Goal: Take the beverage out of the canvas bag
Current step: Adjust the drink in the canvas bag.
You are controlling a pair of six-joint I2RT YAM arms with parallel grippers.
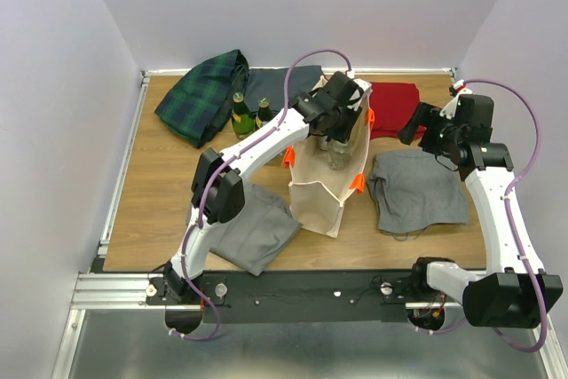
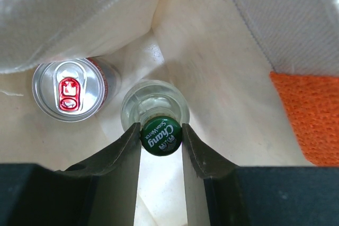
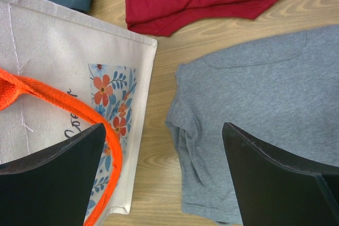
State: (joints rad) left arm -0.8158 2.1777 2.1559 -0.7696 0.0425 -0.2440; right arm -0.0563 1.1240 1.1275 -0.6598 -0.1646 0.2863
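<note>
Inside the canvas bag [image 2: 212,51], at lower centre of the left wrist view, stands the beverage bottle [image 2: 153,104], clear glass with a round green cap [image 2: 160,137]. The left gripper [image 2: 161,129] is closed on this cap (both dark fingers touch it). At its left is a shiny aluminium can [image 2: 71,89]. The right gripper [image 3: 162,126] is wide open over the wooden table [image 3: 164,67], between the coarse bag and a soft grey cloth [image 3: 265,109].

My left hand [image 1: 337,130] sits at the mouth of the canvas bag [image 1: 319,193], which stands upright mid-bench [image 1: 160,193]. A clear bottle [image 1: 336,155] shows just under the hand. My right hand [image 1: 414,127] hangs by the red cloth [image 1: 395,99], apart from the bag. Two green bottles [image 1: 241,117] stand left of the bag.
</note>
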